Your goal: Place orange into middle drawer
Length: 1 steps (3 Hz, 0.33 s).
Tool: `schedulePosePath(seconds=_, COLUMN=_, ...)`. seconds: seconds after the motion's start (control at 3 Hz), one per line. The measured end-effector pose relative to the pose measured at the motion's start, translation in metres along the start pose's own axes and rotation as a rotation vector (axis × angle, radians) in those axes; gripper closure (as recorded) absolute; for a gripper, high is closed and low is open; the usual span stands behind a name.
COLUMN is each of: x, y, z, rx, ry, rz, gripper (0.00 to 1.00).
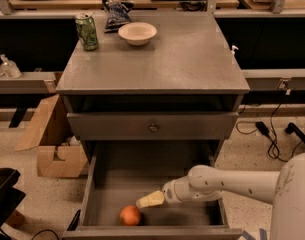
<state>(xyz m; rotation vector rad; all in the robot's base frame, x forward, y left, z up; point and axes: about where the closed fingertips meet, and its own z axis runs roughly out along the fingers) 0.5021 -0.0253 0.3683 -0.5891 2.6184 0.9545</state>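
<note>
The orange (130, 215) lies on the bare floor of the middle drawer (142, 179), near its front wall and left of centre. The drawer is pulled out wide under the grey cabinet. My gripper (148, 200) reaches in from the right on the white arm. It sits just above and to the right of the orange, apart from it, open and empty.
The shallower drawer front with a round knob (153, 127) is shut above. On the cabinet top stand a white bowl (137, 32), a green can (87, 31) and a chip bag (116, 13). A cardboard box (52, 154) sits on the floor at left. Cables (272, 134) lie at right.
</note>
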Motion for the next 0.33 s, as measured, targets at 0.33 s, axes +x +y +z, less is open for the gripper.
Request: schedulePosePath(seconds=0.33, x=-0.0006, y=0.0008, z=-0.0011, rx=0.000, ry=0.000, rz=0.000, gripper=0.00)
